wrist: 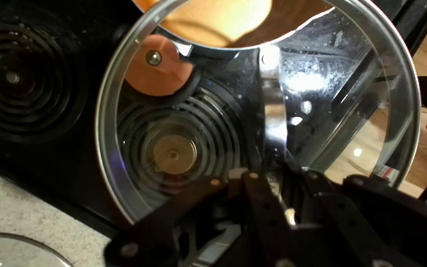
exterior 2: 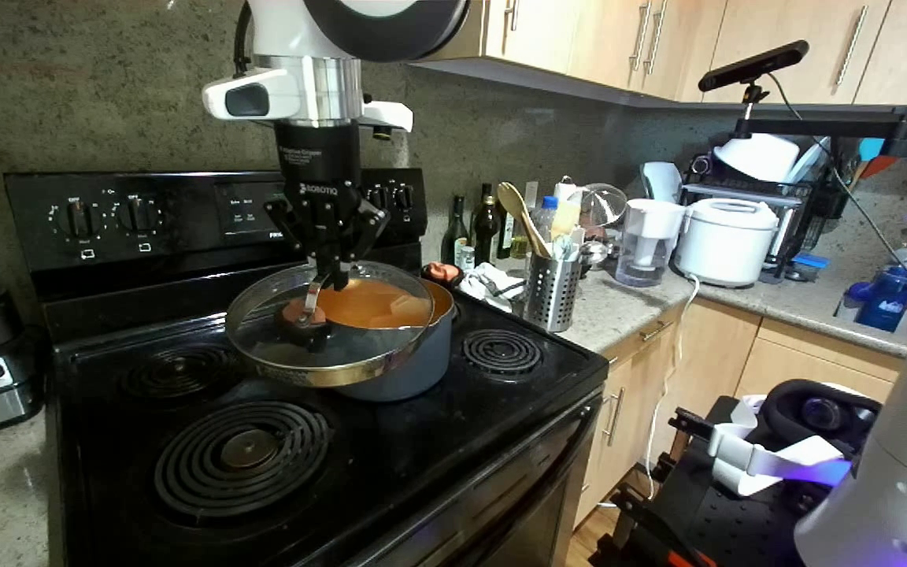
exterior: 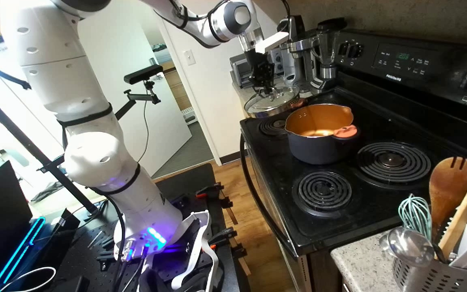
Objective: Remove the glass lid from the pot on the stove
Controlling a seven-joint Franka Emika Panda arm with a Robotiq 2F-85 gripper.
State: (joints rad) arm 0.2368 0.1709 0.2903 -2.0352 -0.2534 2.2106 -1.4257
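Your gripper (exterior 2: 331,276) grasps the glass lid (exterior: 275,104) by its handle (wrist: 274,115). The lid hangs beneath, off the pot (exterior: 318,144), on the side toward the blender (exterior: 326,56)

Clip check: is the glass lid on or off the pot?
Off. The glass lid hangs from the gripper, and an exterior view shows the pot uncovered, its orange inside visible.

Glass lid (exterior: 278,100) is hanging left of the grey pot (exterior: 318,148), which is standing uncovered on the black stove (exterior: 371,207).
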